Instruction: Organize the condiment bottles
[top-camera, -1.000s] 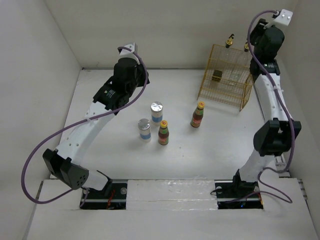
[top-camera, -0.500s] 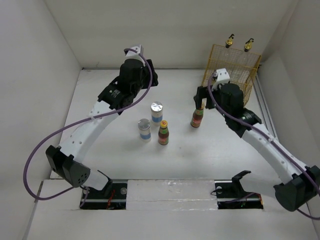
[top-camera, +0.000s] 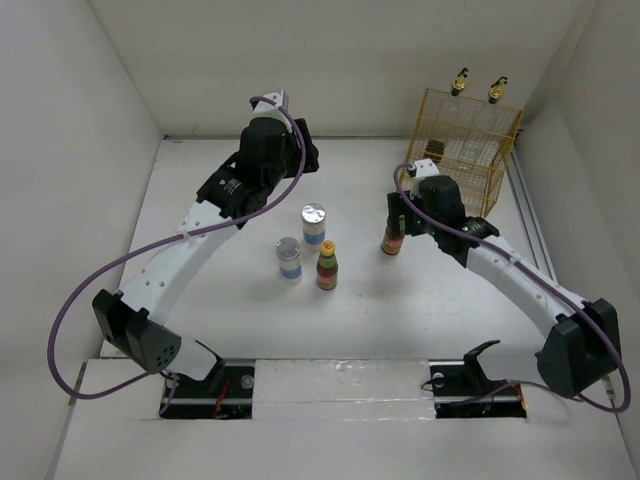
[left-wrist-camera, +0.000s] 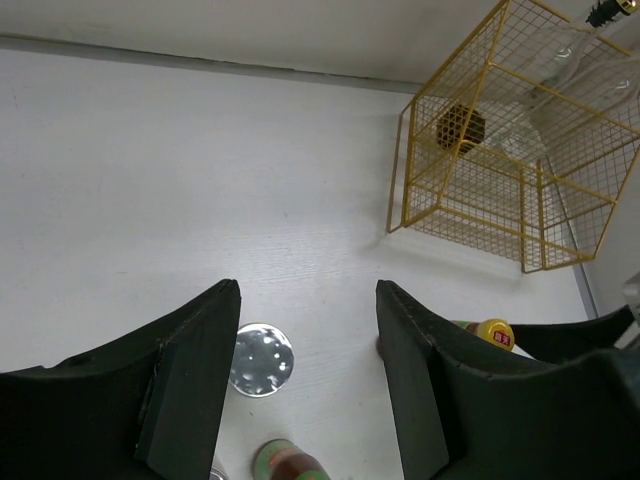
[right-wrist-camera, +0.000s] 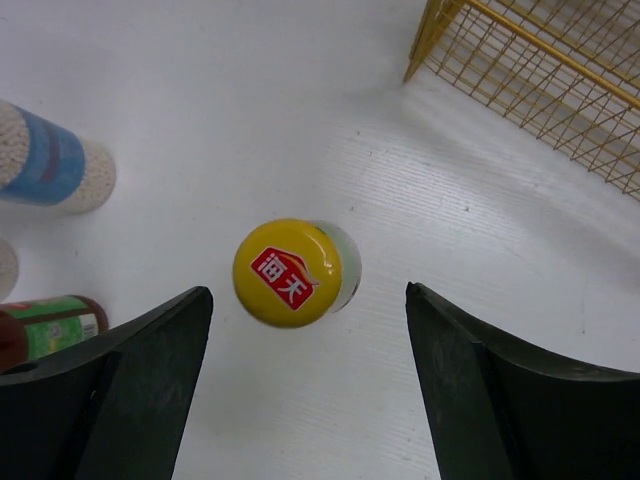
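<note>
Condiment bottles are met first at the right gripper (right-wrist-camera: 307, 295): its jaws are spread wide, and a dark sauce bottle with a yellow cap (right-wrist-camera: 288, 272) is caught upright between them, touched by neither finger. A red badge with white characters is shown on that cap in the right wrist view; from overhead the print is too small to be read.

Over to the left gripper (left-wrist-camera: 308, 290): jaws parted, nothing gripped. Just below its gap, a silver-lidded jar with a blue label (left-wrist-camera: 262, 360) is seen from above, lid only; the blue band is revealed by the overhead and right wrist views. Beside it, a second silver-lidded jar (top-camera: 289, 258) and a second dark sauce bottle (top-camera: 327, 268) are grouped close together, midway across the white table (top-camera: 380, 310), all upright.

Further out, at the far right corner, a yellow wire rack (top-camera: 465, 130) is placed. Two tall clear glass bottles with gold-black spouts (top-camera: 460, 80) (top-camera: 495, 92) are seen at its far side, spouts rising above the rim; whether inside or just behind cannot be told. A small dark item (left-wrist-camera: 462, 127) is glimpsed through the mesh in the left wrist view.
</note>
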